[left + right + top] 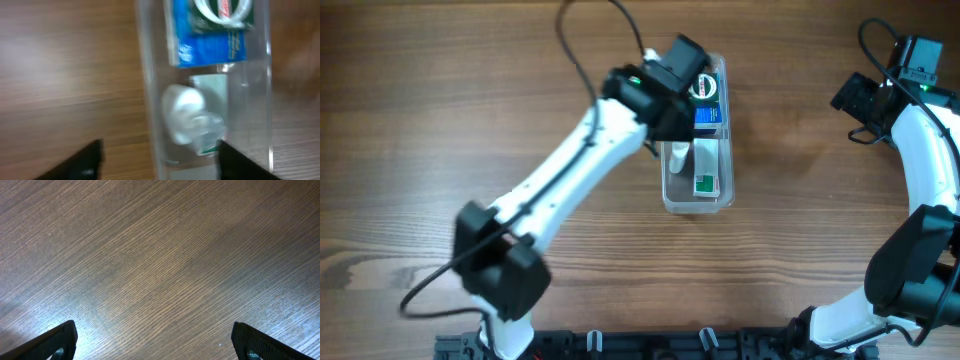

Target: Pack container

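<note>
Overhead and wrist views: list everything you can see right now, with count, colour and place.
container: 1, clear, centre of the table
round item: 1, white and green, far end of the container
blue box: 1, blue, in the container beside the round item
bottle: 1, white cap and clear body, middle of the container
green box: 1, green and white, near end of the container
table: 1, brown wood
left arm: 1, white and black, reaching to the container
right arm: 1, white and black, right edge
left gripper: 1, black, open, above the container
right gripper: 1, black, open, over the table
</note>
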